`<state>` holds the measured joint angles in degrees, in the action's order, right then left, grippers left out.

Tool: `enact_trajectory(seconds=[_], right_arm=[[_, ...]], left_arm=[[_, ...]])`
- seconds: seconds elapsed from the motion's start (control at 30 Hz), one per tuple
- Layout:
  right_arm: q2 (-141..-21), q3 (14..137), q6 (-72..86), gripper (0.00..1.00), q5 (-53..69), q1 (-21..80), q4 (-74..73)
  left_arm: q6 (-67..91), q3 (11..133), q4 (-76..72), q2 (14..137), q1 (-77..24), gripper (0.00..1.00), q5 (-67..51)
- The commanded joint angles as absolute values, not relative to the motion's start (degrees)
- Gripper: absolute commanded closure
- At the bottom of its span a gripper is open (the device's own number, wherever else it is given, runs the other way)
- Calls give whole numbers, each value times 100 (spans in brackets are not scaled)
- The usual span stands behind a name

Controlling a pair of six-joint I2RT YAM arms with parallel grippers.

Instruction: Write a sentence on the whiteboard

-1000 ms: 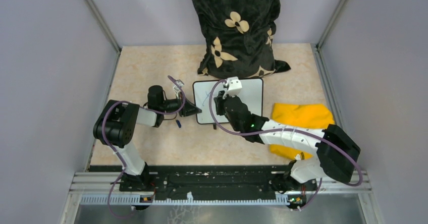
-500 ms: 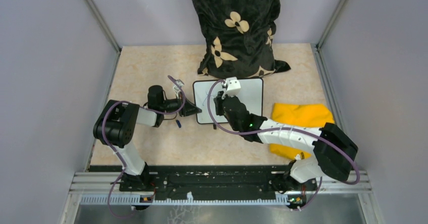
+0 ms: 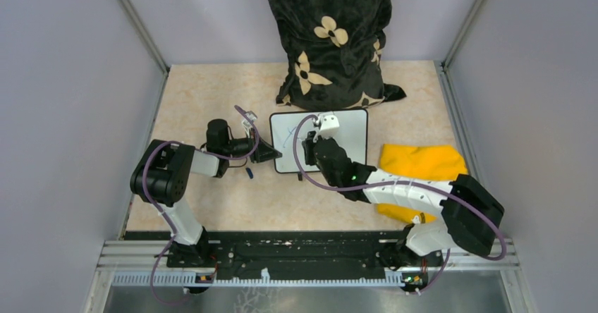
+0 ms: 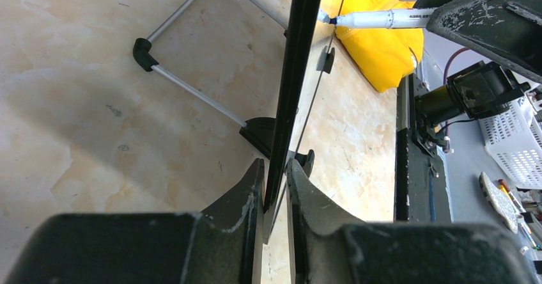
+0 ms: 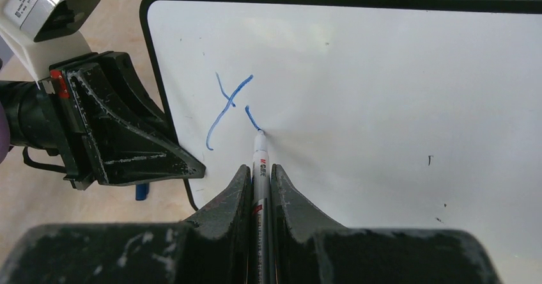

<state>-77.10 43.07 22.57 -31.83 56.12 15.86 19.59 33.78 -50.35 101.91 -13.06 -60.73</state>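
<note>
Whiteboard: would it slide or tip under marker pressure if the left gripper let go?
Probably light: the whiteboard shows only a slim edge in the left wrist view, so it would likely skate on the smooth table. Seems stiff: no visible bowing under the marker. The left gripper pinching its edge is likely what steadies it.

white whiteboard (image 5: pixel 383 73), black frame; blue sentence strokes (image 5: pixel 229 108); white marker (image 5: pixel 261 162); yellow cloth (image 3: pixel 422 162); black fabric (image 3: pixel 331 52) with cream flowers; beige marbled table (image 3: pixel 204 94); grey walls (image 3: pixel 70 80).
</note>
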Motion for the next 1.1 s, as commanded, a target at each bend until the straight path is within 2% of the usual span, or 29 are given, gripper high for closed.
enact_trajectory(seconds=[0.0,1.07], right_arm=[[-7480,4248,2259,100,-3420,5516,1556],[-7729,4771,1968,100,-3281,5447,1793]], left_arm=[[1811,3441,-4922,10255,-1327,79,-6082],[1786,3454,-4896,10274,-1361,79,-6091]])
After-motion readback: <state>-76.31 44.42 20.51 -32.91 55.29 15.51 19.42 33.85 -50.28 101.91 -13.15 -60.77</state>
